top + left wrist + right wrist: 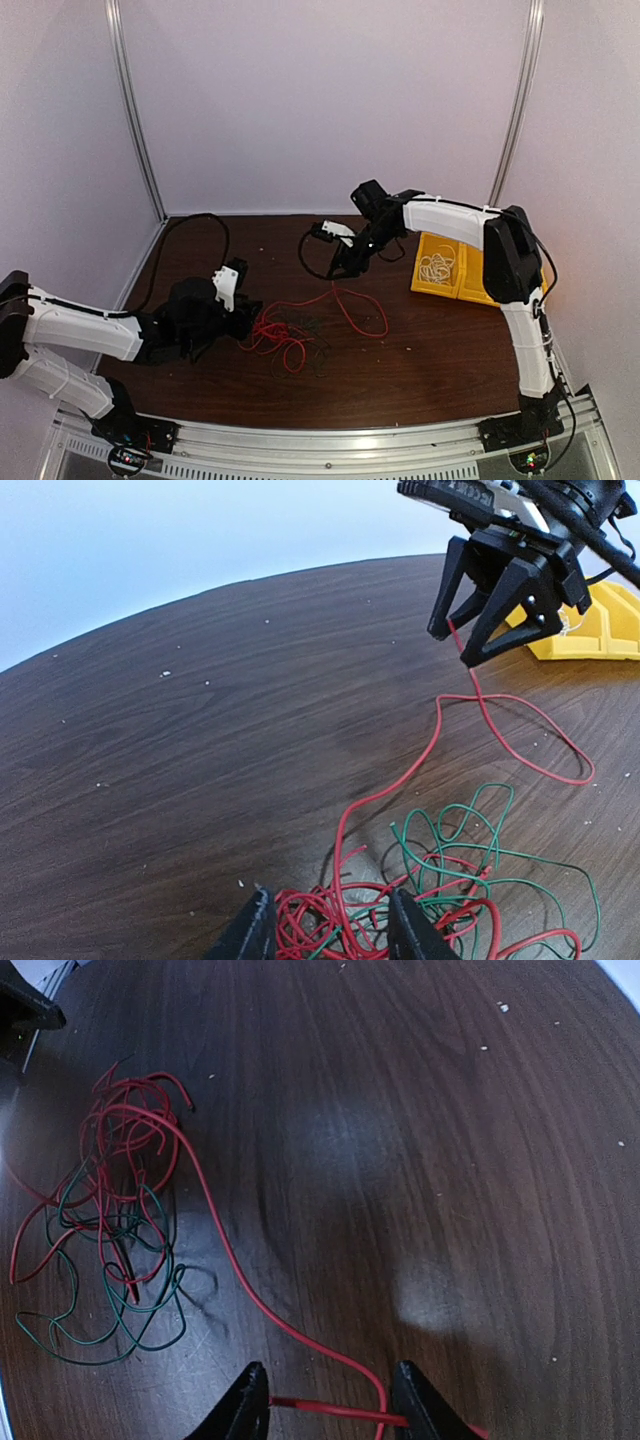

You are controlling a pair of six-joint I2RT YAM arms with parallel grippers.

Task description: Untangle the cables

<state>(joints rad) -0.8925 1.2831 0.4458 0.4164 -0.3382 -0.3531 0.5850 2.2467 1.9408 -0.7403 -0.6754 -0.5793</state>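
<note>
A red cable (270,335) and a dark green cable (312,338) lie tangled together at the table's middle. My left gripper (250,318) is open, its fingers straddling the left end of the red coils (337,859), with green loops (404,841) to its right. One long red strand runs to my right gripper (340,272), which also shows in the left wrist view (460,645). In the right wrist view the jaws (330,1410) stand apart, with a stretch of the red cable (218,1226) spanning between them; the green cable (180,1275) lies far left. A white cable (437,266) sits coiled in the yellow bin.
The yellow bin (430,288) stands at the right, also in the left wrist view (600,630). A thick black arm cable (190,225) loops over the back left of the table. White walls and metal posts enclose the back and sides.
</note>
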